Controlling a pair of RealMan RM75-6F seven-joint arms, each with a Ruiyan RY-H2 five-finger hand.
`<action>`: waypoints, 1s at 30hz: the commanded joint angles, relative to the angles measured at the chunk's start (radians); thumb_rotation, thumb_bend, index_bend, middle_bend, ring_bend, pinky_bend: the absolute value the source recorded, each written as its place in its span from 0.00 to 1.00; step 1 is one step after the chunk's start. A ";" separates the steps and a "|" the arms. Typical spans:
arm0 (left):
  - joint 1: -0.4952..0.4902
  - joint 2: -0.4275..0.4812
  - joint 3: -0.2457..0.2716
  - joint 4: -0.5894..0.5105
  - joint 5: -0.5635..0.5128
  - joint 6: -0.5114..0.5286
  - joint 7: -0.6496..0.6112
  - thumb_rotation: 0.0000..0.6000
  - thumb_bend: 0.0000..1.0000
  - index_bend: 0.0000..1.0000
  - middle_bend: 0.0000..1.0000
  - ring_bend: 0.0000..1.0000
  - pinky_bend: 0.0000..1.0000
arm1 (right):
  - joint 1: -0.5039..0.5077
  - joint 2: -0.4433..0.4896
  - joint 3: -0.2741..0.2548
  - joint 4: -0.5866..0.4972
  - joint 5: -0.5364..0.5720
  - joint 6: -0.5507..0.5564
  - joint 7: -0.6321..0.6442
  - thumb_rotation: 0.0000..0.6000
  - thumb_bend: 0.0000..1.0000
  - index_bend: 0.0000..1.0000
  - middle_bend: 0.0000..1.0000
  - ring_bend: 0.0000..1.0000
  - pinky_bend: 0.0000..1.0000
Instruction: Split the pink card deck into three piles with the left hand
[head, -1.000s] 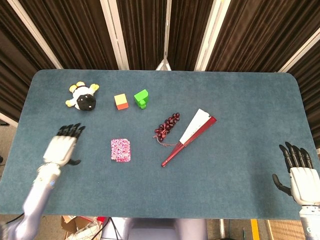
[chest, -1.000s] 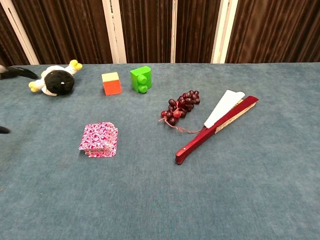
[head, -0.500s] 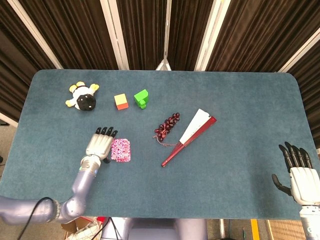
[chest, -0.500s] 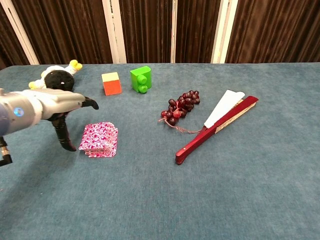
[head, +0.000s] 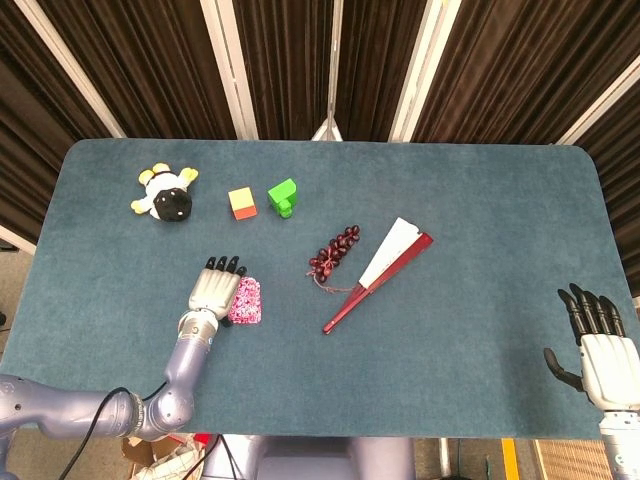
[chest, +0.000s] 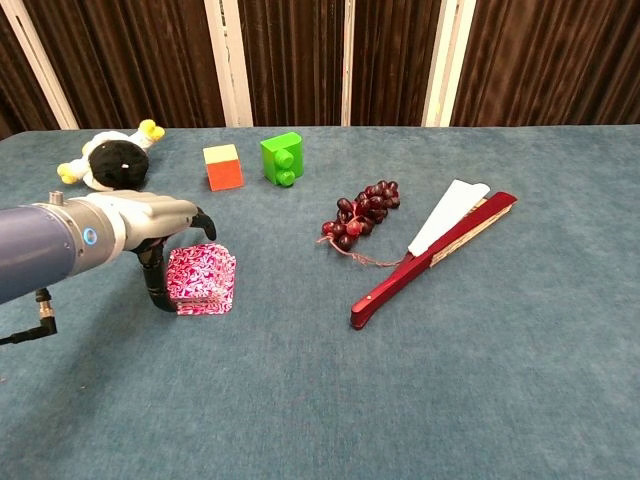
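Note:
The pink patterned card deck lies flat on the blue table, left of centre. My left hand hovers over the deck's left side and hides part of it in the head view. In the chest view its thumb reaches down beside the deck's left edge, and its fingers arch over the far edge, spread and not clamped on the cards. My right hand is held above the table's near right corner with fingers spread and nothing in it; the chest view does not show it.
A black and white plush toy lies at the far left. An orange cube and a green block stand behind the deck. Dark grapes and a red folding fan lie to its right.
My left hand has swept in from the table's left side and now sits over the deck's left part. The deck and the right hand have not moved.

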 joint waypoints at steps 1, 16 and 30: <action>-0.003 -0.005 0.002 0.006 0.001 -0.001 -0.005 1.00 0.21 0.21 0.00 0.00 0.00 | 0.000 0.000 0.000 -0.001 0.000 0.000 0.000 1.00 0.37 0.00 0.00 0.00 0.05; 0.015 -0.009 0.000 0.011 0.131 0.014 -0.132 1.00 0.38 0.48 0.00 0.00 0.02 | -0.001 0.002 0.000 -0.003 0.001 -0.001 0.003 1.00 0.37 0.00 0.00 0.00 0.05; 0.100 0.165 0.079 -0.130 0.227 0.044 -0.202 1.00 0.38 0.51 0.00 0.00 0.02 | -0.003 0.001 0.000 -0.006 0.004 0.001 -0.003 1.00 0.37 0.00 0.00 0.00 0.05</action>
